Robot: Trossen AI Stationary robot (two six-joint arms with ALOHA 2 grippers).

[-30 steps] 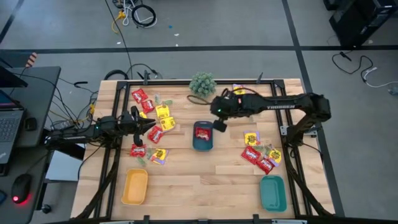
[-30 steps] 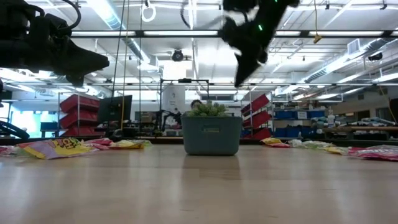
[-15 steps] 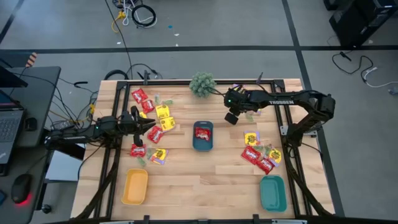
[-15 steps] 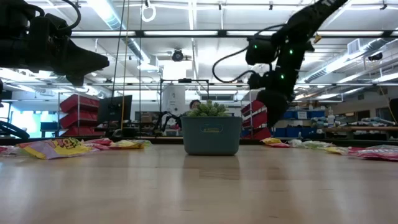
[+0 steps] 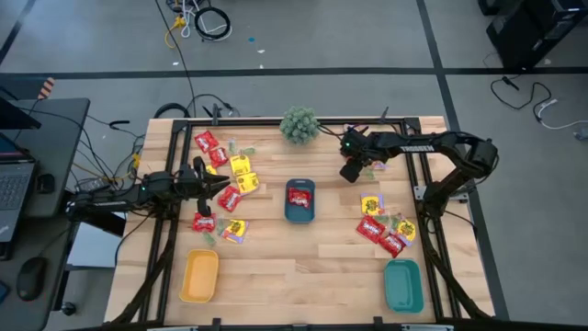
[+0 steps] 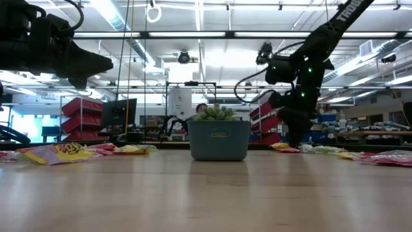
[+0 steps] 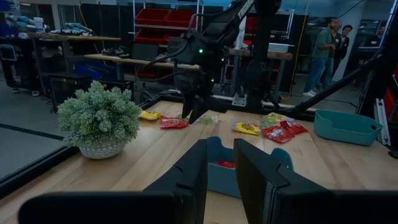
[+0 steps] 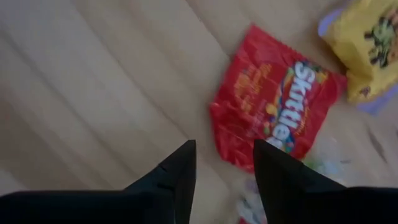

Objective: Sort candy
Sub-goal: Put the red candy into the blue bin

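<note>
Candy packets, red and yellow, lie flat in a left cluster [image 5: 230, 179] and a right cluster [image 5: 381, 225]. One red packet [image 5: 298, 196] lies in the grey-blue tray [image 5: 299, 214] at the table's middle. My right gripper [image 8: 222, 165] hangs open, fingers pointing down, above the bare wood just beside a red Skittles packet [image 8: 273, 121] near the far edge, and touches nothing. A yellow packet [image 8: 367, 43] lies beside that one. My left gripper [image 7: 222, 171] hovers over the left cluster [image 5: 220, 188], its fingers a narrow gap apart with nothing between them.
A spiky green plant ball [image 5: 299, 124] stands at the far edge between the arms. A yellow tray [image 5: 199, 276] sits at the near left and a teal tray [image 5: 403, 285] at the near right. Bare wood lies along the near edge between them.
My right gripper has gone from beside the middle tray toward the table's right and far edges and has come down close to the tabletop. The red packet in the tray has stayed where it was.
</note>
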